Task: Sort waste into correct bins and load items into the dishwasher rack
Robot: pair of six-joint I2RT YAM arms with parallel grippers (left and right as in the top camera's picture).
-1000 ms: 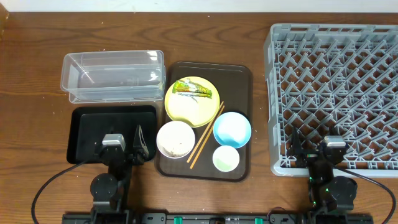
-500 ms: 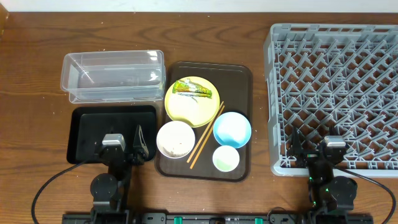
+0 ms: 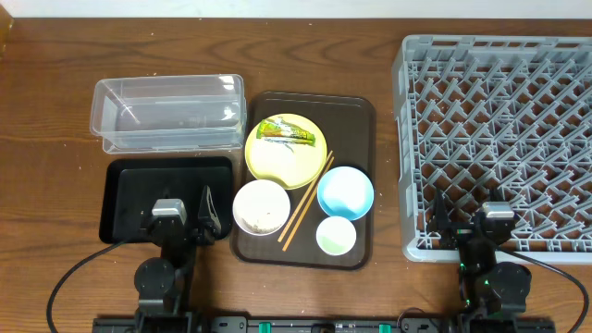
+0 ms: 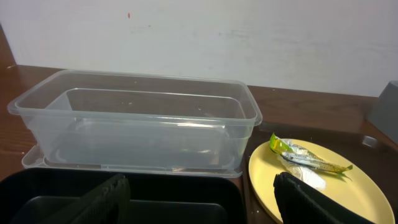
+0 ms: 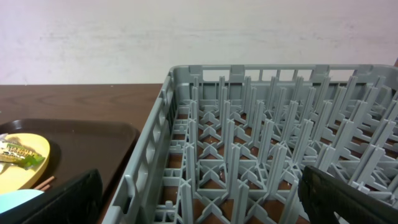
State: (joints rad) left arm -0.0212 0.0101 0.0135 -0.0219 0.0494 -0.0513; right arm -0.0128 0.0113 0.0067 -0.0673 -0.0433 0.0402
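Note:
On the dark brown serving tray (image 3: 356,129) lie the pale-yellow plate (image 3: 277,162) with the green-yellow wrapper (image 3: 287,132) on it, the white bowl (image 3: 261,206), the light-blue bowl (image 3: 345,192), the small cup (image 3: 336,235) and the chopsticks (image 3: 307,201). The clear tub (image 3: 166,113) stands behind the black tray (image 3: 129,190). The grey rack (image 3: 499,129) is at the right. My left gripper (image 3: 176,207) (image 4: 199,205) is open and empty over the black tray's near edge. My right gripper (image 3: 486,209) (image 5: 205,202) is open and empty over the rack's near corner. I cannot make out tissue or rice.
The left wrist view shows the tub (image 4: 137,118), the black tray (image 4: 174,193) and the plate (image 4: 360,186) with the wrapper (image 4: 308,158). The right wrist view shows the rack's pegs (image 5: 249,143) and the serving tray (image 5: 93,143). A white wall is behind the table.

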